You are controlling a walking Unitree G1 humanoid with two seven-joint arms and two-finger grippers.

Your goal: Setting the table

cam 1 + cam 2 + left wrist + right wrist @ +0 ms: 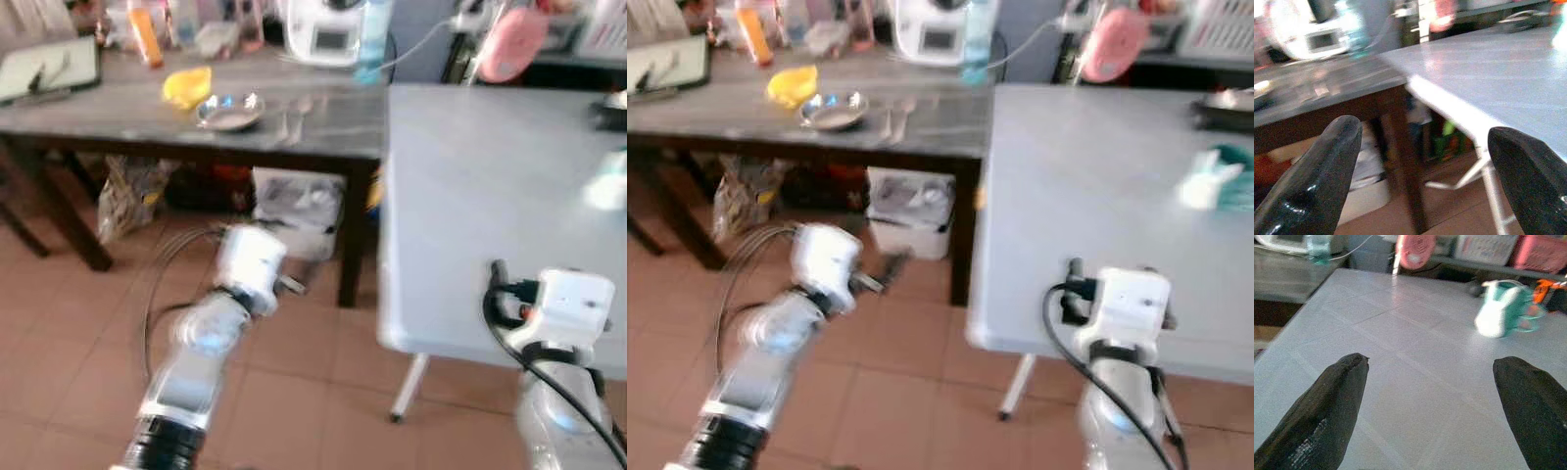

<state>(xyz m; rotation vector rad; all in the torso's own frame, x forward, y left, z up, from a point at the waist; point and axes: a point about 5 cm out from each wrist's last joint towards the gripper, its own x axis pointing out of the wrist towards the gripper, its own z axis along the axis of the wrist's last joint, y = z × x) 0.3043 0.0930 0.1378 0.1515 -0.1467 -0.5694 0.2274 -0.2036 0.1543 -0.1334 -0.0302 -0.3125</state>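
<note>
1. Steel bowl sits on the dark counter, beside the yellow cloth.
2. Likely light, rigid, slick; grip its rim.
3. Left claw and right claw both released, empty.

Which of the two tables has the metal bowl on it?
The dark wooden table on the robot's left, against the clutter at the back. The metal bowl sits there beside a yellow item. The light grey folding table carries no bowl.

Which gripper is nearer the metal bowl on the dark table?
Left. The left gripper is open over the floor just before the metal bowl's table; the right gripper, also open, is over the grey table.
</note>
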